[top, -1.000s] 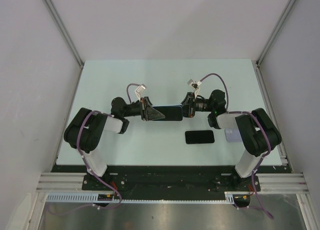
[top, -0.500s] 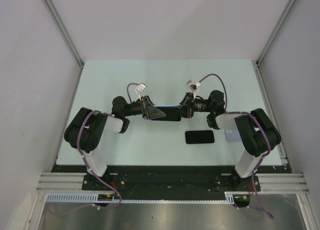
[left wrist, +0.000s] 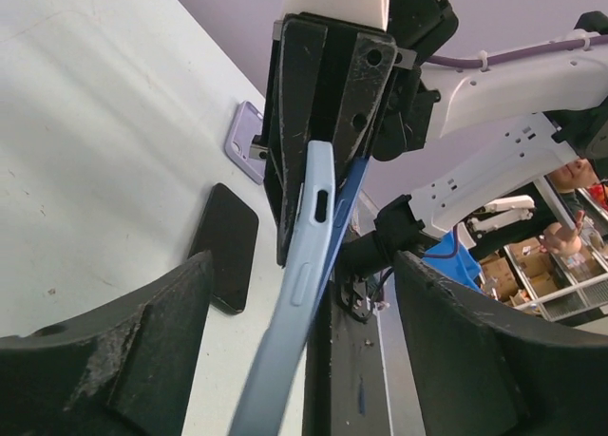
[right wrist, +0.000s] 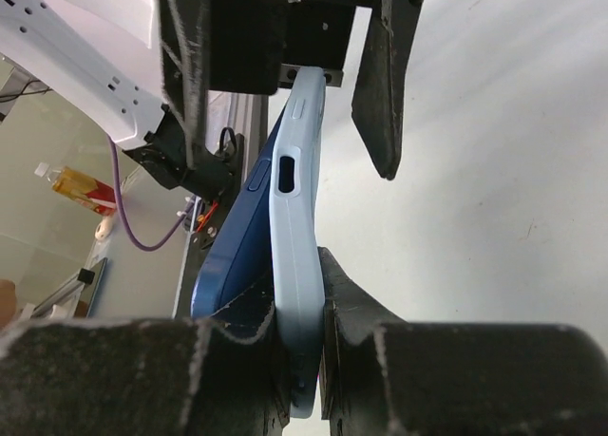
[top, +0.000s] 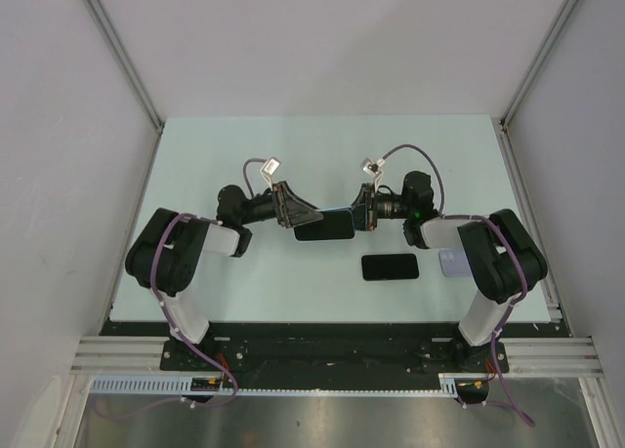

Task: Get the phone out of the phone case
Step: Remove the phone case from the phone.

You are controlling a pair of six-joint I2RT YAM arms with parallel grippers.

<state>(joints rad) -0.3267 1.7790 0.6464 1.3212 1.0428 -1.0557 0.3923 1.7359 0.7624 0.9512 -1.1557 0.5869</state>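
A light blue phone case (right wrist: 296, 265) is held on edge between the two arms, above the table. My right gripper (right wrist: 299, 286) is shut on one end of it. The dark blue phone (right wrist: 233, 255) leans out of the case on one side, and one right finger sits between phone and case. In the top view the pair looks like a dark slab (top: 327, 225) between my right gripper (top: 358, 217) and my left gripper (top: 309, 217). My left gripper (left wrist: 304, 355) is open, its fingers standing wide on either side of the case (left wrist: 299, 293) without touching it.
A black phone (top: 390, 266) lies flat on the pale green table (top: 225, 155) in front of the right arm. A lavender case (top: 451, 263) lies beside it, partly under the right arm. White walls enclose the table on three sides.
My left gripper has opened and let go of the end of the case. The left wrist has shifted slightly toward the far side. The right gripper has kept its grip.
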